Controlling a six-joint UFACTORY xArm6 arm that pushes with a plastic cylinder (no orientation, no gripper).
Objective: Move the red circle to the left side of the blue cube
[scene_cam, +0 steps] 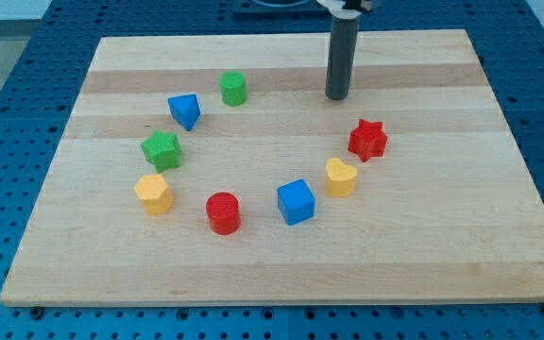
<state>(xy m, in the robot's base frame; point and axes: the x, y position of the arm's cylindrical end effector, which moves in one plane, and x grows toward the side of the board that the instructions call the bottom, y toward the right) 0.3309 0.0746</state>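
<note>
A: Where is my tip [336, 96] sitting right now?

B: It is resting on the counter [442, 246] near the view's top, right of centre, touching no block. The nearest ones are the red star [367, 140] below and to its right, and the green cylinder [233, 89] off to its left.

A: And the red circle [223, 212]?

B: It is standing near the view's bottom, already on the left of the blue cube [296, 201], with a gap between them.

A: So how much is remaining?

B: I am judging it as nearly done or done; at most a small nudge rightward is left. The tip is well apart from the red circle.

A: Fingers?

B: There are none on this rod, so nothing is being held.
</note>
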